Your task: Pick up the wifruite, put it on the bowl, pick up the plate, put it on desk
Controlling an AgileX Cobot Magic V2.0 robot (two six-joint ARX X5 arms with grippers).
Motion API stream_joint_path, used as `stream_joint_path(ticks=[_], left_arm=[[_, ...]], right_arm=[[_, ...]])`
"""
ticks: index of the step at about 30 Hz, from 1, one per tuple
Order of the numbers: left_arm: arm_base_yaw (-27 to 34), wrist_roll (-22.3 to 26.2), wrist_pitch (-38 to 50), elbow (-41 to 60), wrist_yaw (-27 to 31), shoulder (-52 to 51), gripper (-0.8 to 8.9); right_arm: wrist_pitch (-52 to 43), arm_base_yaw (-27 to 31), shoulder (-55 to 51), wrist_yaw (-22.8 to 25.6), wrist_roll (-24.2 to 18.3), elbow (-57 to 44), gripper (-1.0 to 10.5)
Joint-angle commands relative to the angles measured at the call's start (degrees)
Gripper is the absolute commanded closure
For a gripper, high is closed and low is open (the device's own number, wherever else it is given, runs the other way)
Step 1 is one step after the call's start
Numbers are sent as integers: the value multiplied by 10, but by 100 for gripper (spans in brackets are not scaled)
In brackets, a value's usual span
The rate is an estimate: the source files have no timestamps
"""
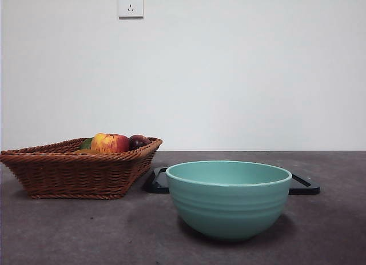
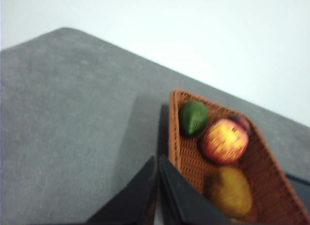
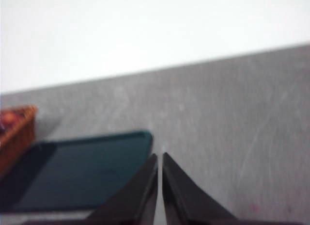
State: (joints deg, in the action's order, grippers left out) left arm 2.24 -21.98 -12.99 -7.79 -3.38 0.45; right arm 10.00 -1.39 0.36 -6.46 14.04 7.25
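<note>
The wifruite (image 2: 228,191), a dull brown oval fruit, lies in the brown wicker basket (image 2: 186,159) beside a red-yellow apple (image 2: 224,140). My left gripper (image 2: 158,159) hovers shut and holding nothing just outside the basket's near rim. The teal-green bowl (image 1: 229,199) stands on the desk (image 1: 57,231) at the front centre. Behind it lies the plate (image 1: 304,187), flat, dark and rectangular. Shut and holding nothing as well, my right gripper (image 3: 160,156) hangs above the desk by a corner of the plate (image 3: 82,171). In the front view only the wifruite's top shows over the basket's rim and neither arm shows.
The basket (image 1: 74,171) sits left of the bowl, touching the plate's left end. It also holds a green fruit (image 2: 193,117) and a dark purple fruit (image 1: 138,141). A white wall with a socket (image 1: 130,3) closes the back.
</note>
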Motion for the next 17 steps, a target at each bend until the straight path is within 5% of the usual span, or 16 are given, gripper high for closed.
stream_joint_path(ticks=[1,7,17], left_arm=[[2,-4,-23,-37,-3,6,803],[2,19,-80,-120,-49,49,803],[-3,116,-211,-273,-178,195,803]], right_arm=[[4,1,-1,-2,10,29,940],[84,1,24,-4,8,114,940],[232,0,166,-102,-45,280,940]])
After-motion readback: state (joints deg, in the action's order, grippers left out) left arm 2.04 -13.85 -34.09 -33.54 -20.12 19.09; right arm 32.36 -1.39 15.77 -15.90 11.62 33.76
